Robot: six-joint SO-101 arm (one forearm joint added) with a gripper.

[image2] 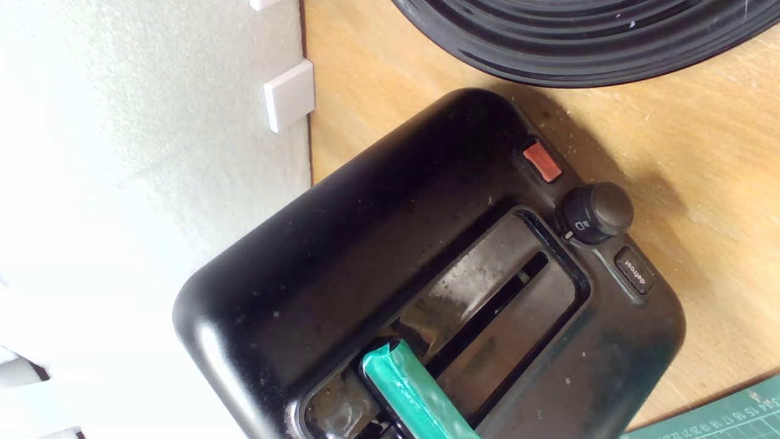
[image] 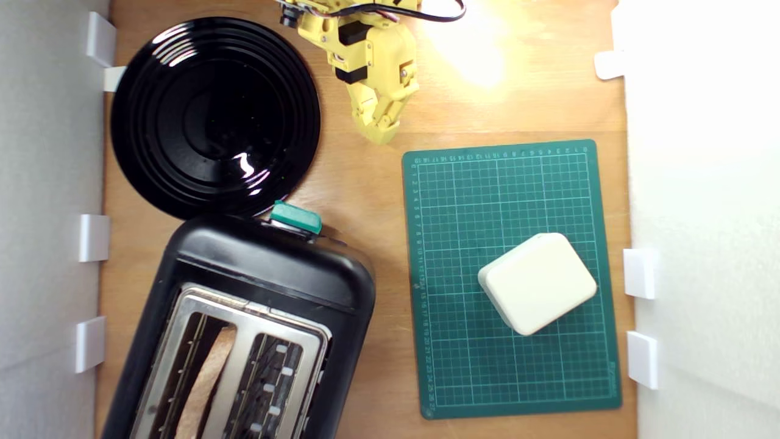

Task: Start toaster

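**Figure: Gripper poised above the table, toaster lever still raised**

While the yellow gripper hangs over bare wood near the far edge of the table, its fingers appear drawn together to a single tip and nothing lies between them; the closure is read from the exterior view alone, since the wrist view shows no fingers. Just beside the gripper, toward the exterior view's left, lies the round black plate; toward the exterior view's right lies the green cutting mat, which carries a cream rounded block. Beyond the plate, at the near edge and on the exterior view's left, stands the toaster, set at a slant, its end wall nearly touching the plate's rim; a slice of bread sits in one slot of the silver top plate, and the other slot looks empty. The teal lever knob projects from the end wall facing the arm; in the wrist view the lever knob sits at one end of its long slot, with the rest of the slot open, beside a red button, a black dial and a defrost key. Judged progress: loading appears done; the approach and the downward press on the knob remain; gripper and knob are well apart, so the task is barely begun.
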